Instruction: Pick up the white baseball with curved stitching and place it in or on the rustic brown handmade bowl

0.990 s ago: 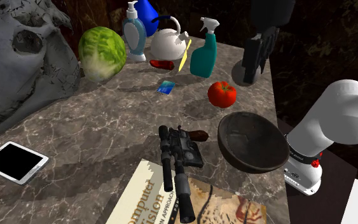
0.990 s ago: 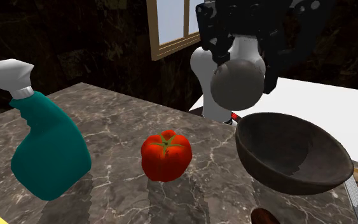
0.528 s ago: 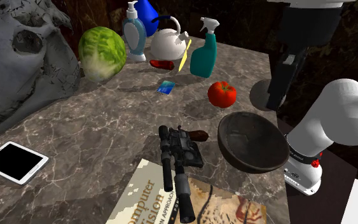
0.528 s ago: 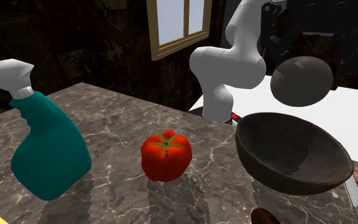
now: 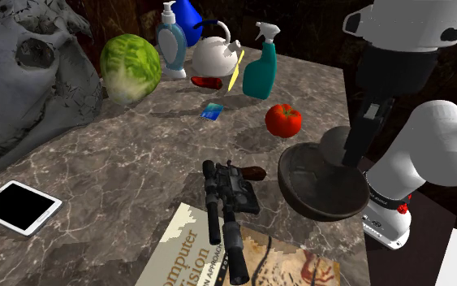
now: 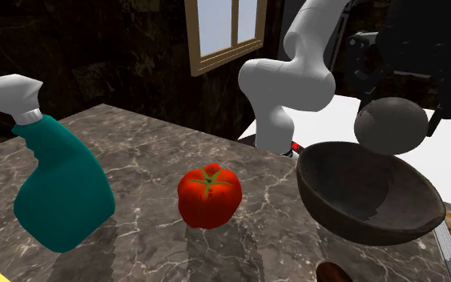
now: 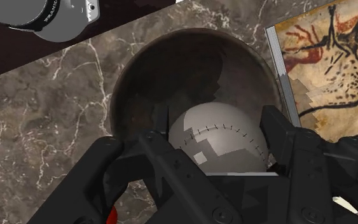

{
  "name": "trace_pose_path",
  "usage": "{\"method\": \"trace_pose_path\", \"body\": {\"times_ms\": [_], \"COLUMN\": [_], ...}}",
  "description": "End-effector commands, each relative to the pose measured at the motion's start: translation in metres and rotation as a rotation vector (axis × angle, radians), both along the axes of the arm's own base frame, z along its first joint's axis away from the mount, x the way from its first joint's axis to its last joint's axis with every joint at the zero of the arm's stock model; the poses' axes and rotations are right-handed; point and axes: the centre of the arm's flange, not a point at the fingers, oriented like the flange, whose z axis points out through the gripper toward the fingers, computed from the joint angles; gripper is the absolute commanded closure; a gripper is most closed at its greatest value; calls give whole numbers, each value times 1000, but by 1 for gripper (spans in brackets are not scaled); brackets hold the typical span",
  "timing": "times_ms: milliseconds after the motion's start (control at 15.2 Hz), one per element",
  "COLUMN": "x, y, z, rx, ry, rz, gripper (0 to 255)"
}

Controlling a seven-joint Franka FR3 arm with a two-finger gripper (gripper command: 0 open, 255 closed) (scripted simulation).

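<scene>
**Baseball held over the bowl**

There is legible writing on the book (image 5: 187,253) at the near edge of the marble table (image 5: 121,154). Its pale cover carries the partial words "omputer", "ision" and "APPROA", cut off by the picture's edge or the black toy blaster (image 5: 226,203) lying across it. The wrist view shows another part of the cover with cave-painting animals (image 7: 323,57); no words can be read there.

The gripper (image 7: 219,137) is closed part-way, its black fingers (image 7: 285,143) pressed to either side of the baseball (image 7: 225,133), a grey-white ball with a curved line of dark stitches. The ball hangs over the opening of the dark brown bowl (image 7: 171,70). In the second exterior view the ball (image 6: 390,126) sits just above the bowl's (image 6: 352,188) far rim; whether they touch cannot be told.

A second ago the ball was higher and off to that view's left, in front of the arm's base. Half a second ago it was nearer the bowl but still clear above it. It is now lower and closer. In the shoulder view the gripper (image 5: 355,145) has come from the table's far edge to the bowl (image 5: 320,195). The tomato (image 6: 208,195) and teal spray bottle (image 6: 59,192) have not moved.
</scene>
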Motion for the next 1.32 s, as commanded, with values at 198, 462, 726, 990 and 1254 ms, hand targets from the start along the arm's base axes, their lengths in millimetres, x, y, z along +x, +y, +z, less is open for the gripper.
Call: {"method": "trace_pose_path", "body": {"times_ms": [198, 462, 726, 990, 1254], "x": [1, 1, 1, 1, 1], "y": [0, 0, 0, 0, 0], "z": [-26, -45, -45, -45, -45], "rx": [0, 0, 0, 0, 0], "ry": [0, 0, 0, 0, 0], "rz": [0, 0, 0, 0, 0], "gripper": [255, 255, 255, 0, 0]}}
